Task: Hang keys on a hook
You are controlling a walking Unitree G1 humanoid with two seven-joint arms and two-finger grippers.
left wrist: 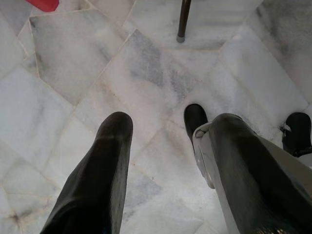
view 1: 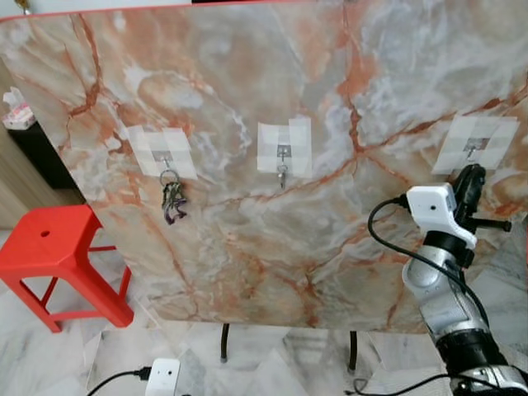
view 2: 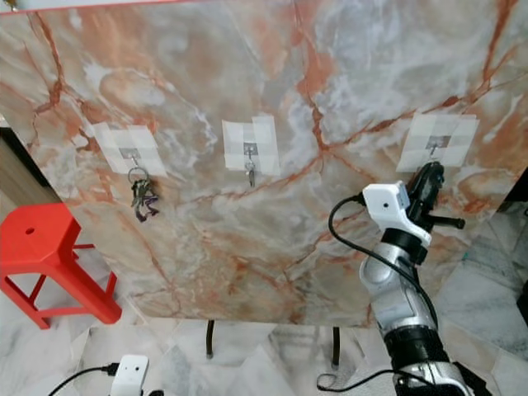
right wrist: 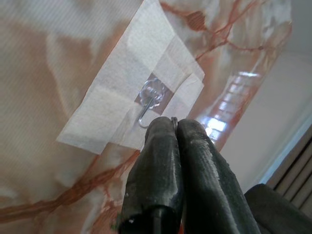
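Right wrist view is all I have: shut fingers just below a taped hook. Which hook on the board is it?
Observer: The rightmost hook of three on the marble board; the right gripper sits just under it.
Operator: Keys up anywhere?
Observer: Yes, a bunch of keys hangs on the leftmost hook; the middle hook holds a small key.
Operator: Left arm?
Observer: The left gripper hangs open, pointing at the floor.

The two head cameras look forward and slightly down at the tilted marble board (view 1: 272, 99), sharing its three taped hooks. The left wrist camera faces straight down at the floor (left wrist: 73, 63). The right wrist camera sits close beneath the rightmost hook (right wrist: 148, 100).
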